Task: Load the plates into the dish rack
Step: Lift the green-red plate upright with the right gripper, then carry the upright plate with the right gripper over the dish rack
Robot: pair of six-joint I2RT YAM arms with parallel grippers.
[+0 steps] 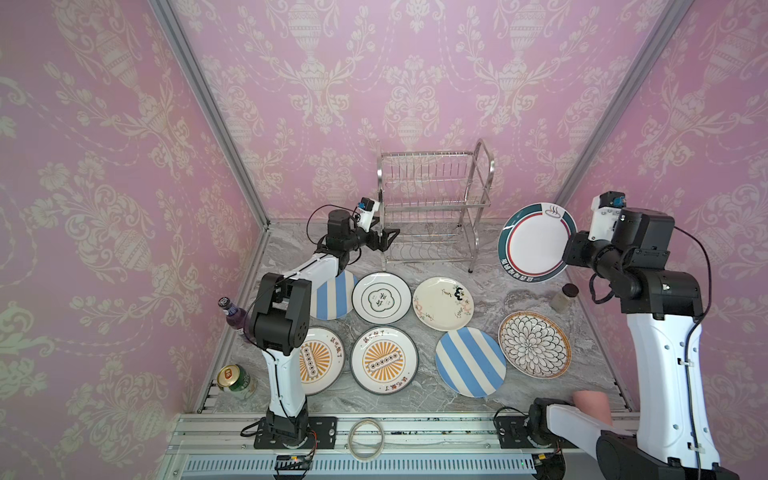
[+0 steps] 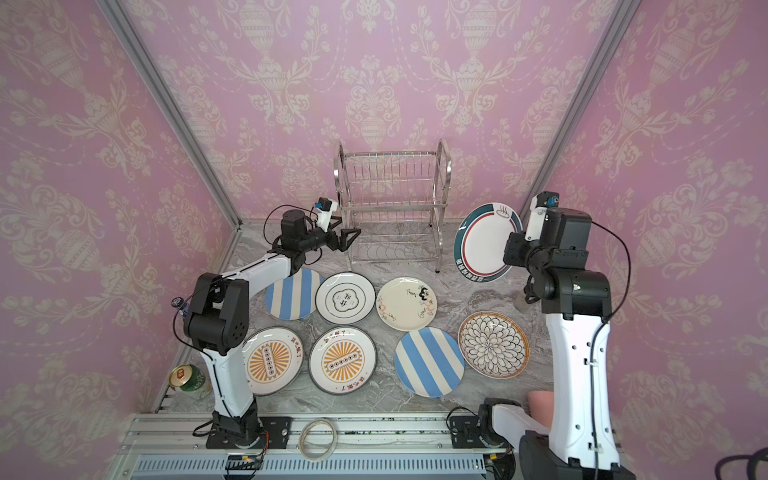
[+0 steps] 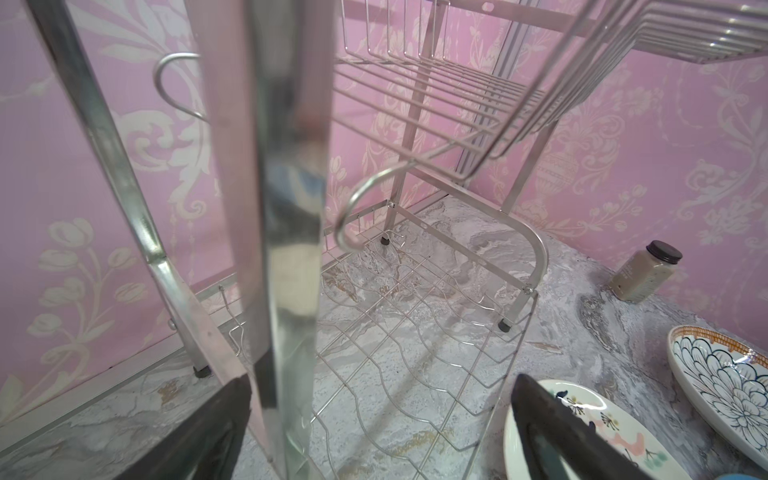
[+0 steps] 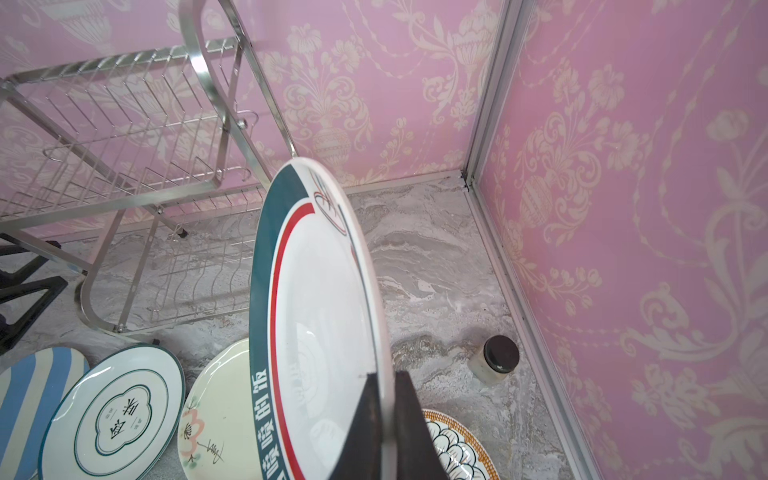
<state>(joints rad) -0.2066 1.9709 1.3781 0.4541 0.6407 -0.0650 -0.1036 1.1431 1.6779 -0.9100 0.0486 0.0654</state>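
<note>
Right fingers [image 4: 365, 432] are pinched shut on the rim of the teal-rimmed plate [image 1: 536, 245]. The plate hangs clear of the table [image 1: 490, 286], right of centre in both top views, near upright with its face toward the camera. The rack [image 1: 434, 204] stands empty at centre frame, directly left of the plate. The plate's near rim and the rack's right side frame are close but apart. Judgement: the coming move is a leftward carry by the right arm, with the plate's plane squared to the slot wires before lowering. Left fingers [image 3: 557, 428] are spread wide astride the rack's front left post [image 3: 291, 249] and hold nothing; contact with it cannot be confirmed. Seven other plates [image 1: 380, 297] lie flat on the table, lower frame.
</note>
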